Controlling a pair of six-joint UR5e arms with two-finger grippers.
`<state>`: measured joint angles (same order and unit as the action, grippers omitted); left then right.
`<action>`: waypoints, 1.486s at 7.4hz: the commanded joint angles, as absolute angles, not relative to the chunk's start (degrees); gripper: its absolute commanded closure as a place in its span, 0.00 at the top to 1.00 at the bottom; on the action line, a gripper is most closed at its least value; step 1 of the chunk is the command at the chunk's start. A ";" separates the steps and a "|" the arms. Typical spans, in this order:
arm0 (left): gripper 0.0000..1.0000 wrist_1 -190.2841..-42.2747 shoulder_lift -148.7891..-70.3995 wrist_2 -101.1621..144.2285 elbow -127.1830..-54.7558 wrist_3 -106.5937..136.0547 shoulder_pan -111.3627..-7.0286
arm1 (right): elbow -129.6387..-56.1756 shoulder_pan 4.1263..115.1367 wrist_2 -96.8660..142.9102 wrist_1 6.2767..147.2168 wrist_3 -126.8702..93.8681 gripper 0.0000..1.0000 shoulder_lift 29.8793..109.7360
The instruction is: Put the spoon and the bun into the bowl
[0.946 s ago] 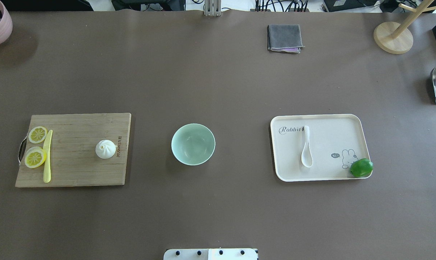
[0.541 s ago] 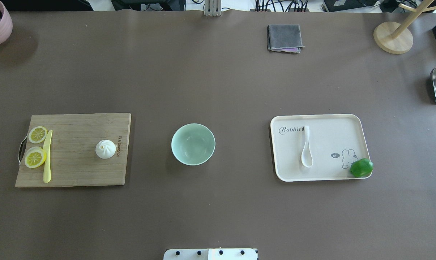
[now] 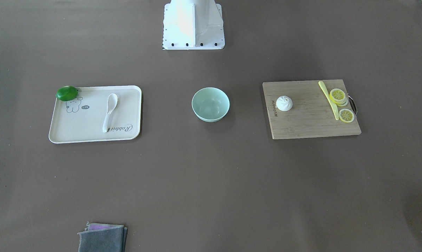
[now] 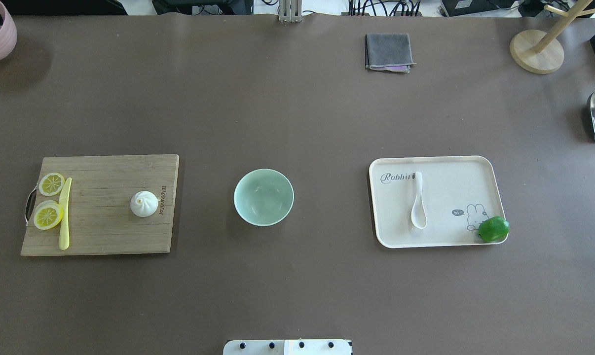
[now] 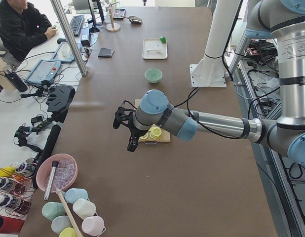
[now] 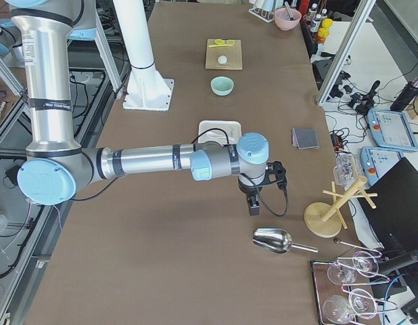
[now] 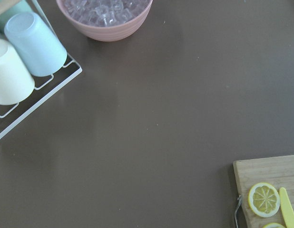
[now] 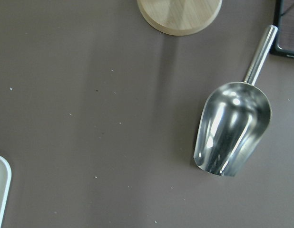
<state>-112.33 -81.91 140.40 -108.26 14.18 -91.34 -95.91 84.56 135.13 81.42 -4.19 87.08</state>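
Mint bowl (image 4: pixel 263 197) mid-table. The bun (image 4: pixel 144 203) sits on cutting board (image 4: pixel 100 236), spoon (image 4: pixel 418 207) on tray (image 4: pixel 455 236) — both well apart from it. L gripper (image 5: pixel 131 145), R gripper (image 6: pixel 253 208) — both spread open.

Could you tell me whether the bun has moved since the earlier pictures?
No. The bun sits in the same spot on the board, beside its printed mark.
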 commanded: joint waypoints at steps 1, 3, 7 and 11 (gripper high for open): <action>0.98 -116.25 -85.78 149.30 -108.28 13.89 -89.06 | -97.55 80.44 140.94 79.02 -10.26 1.00 85.08; 0.98 -128.26 -89.46 148.80 -102.95 19.91 -83.87 | -95.99 77.88 140.54 67.47 -12.56 1.00 84.81; 0.98 -124.07 -102.44 133.04 -102.74 52.82 -64.56 | -96.77 67.00 134.95 57.16 -40.93 1.00 81.03; 0.98 -122.70 -102.22 115.84 -106.43 59.41 -51.25 | -98.42 51.74 121.16 56.78 -64.17 1.00 80.69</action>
<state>-122.77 -102.54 117.85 -105.59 58.27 -53.50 -97.19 58.05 126.77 56.80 -54.41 81.31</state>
